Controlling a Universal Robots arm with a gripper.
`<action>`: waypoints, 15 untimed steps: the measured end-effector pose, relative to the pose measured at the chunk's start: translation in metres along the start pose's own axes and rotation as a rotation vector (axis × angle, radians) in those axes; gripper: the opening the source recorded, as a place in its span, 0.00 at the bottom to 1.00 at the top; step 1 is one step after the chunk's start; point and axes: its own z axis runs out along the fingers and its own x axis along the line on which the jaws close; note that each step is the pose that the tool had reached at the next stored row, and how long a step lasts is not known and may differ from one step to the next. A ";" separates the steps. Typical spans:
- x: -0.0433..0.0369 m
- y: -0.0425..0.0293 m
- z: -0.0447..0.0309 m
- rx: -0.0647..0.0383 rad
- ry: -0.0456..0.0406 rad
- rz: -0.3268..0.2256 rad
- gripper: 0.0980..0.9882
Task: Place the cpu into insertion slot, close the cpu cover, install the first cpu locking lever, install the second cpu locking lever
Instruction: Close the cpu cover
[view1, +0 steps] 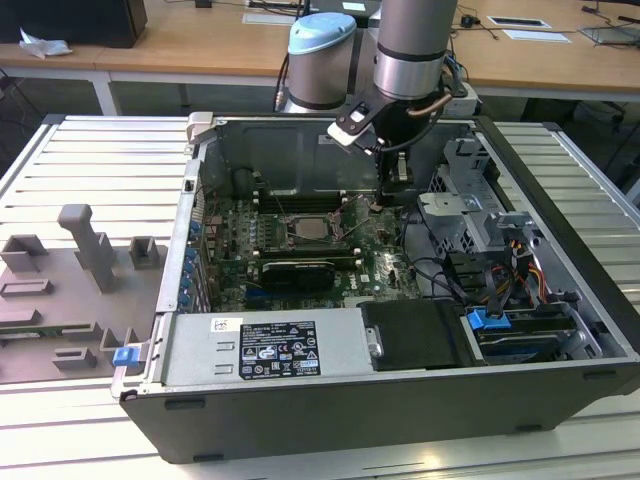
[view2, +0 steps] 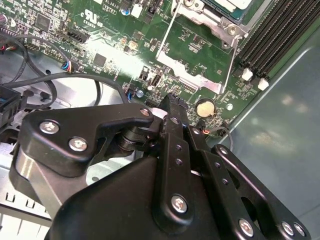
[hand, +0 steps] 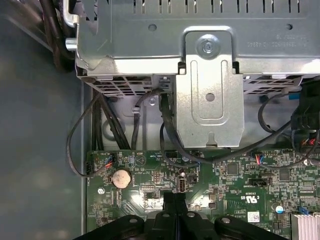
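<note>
Inside an open computer case lies the green motherboard (view1: 380, 250). The insertion slot (view1: 312, 228) is a square socket with a silvery rim near the board's middle. In the second wrist view a corner of the pale cpu (view2: 227, 4) lies in it, with the silvery cpu cover (view2: 212, 20) framing it. Thin wire levers (view2: 165, 35) run alongside the socket. My gripper (view1: 393, 200) hangs just above the board, to the exterior view's right of the socket. Its black fingers (hand: 172, 202) are pressed together with nothing between them, near a coin battery (hand: 121, 178); the fingertips (view2: 172, 105) sit off the socket's corner.
A black graphics card (view1: 300, 270) lies in front of the socket, and memory slots (view2: 272, 40) lie beside it. A metal drive cage (hand: 207, 75) with black cables (hand: 167, 130) stands close to my gripper. The power supply (view1: 270, 350) fills the near side. Grey fixtures (view1: 90, 245) sit outside the case.
</note>
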 end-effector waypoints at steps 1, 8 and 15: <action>0.0000 0.0000 0.0002 0.000 0.0000 0.000 0.01; 0.0000 -0.0001 0.0019 0.000 0.0000 0.000 0.01; 0.0000 -0.0002 0.0037 0.000 0.0000 0.000 0.01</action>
